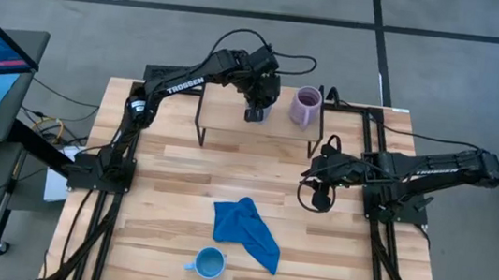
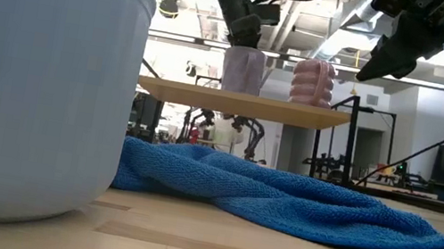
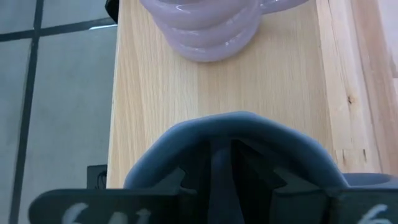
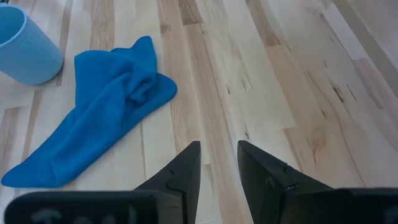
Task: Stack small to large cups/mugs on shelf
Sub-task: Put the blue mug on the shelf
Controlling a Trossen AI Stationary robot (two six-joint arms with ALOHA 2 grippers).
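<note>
A grey-blue mug (image 3: 236, 127) stands upright on its base on the light-wood shelf (image 1: 224, 118), at the table's far middle. A pale purple ribbed mug (image 1: 306, 107) stands on the shelf to its right. My left gripper (image 1: 255, 110) points down into the grey-blue mug's mouth, its fingers close together. A bright light-blue mug (image 1: 208, 264) stands on the tabletop near the front edge. My right gripper (image 4: 219, 152) hovers above the table right of centre, empty, with a narrow gap between its fingers. My left gripper comes at the grey-blue mug from above, pointing down, its fingers (image 3: 249, 165) inside the mug's far rim (image 3: 236, 121). The gripper and the mug hide the tips, so which part of the wall they hold cannot be told. The mug's base rests on the shelf (image 2: 208, 98).
A crumpled blue cloth (image 1: 246, 232) lies on the tabletop between the shelf and the light-blue mug. The shelf's thin black legs (image 1: 200, 125) stand at its ends. Bare wood lies left of the cloth and in front of the right arm.
</note>
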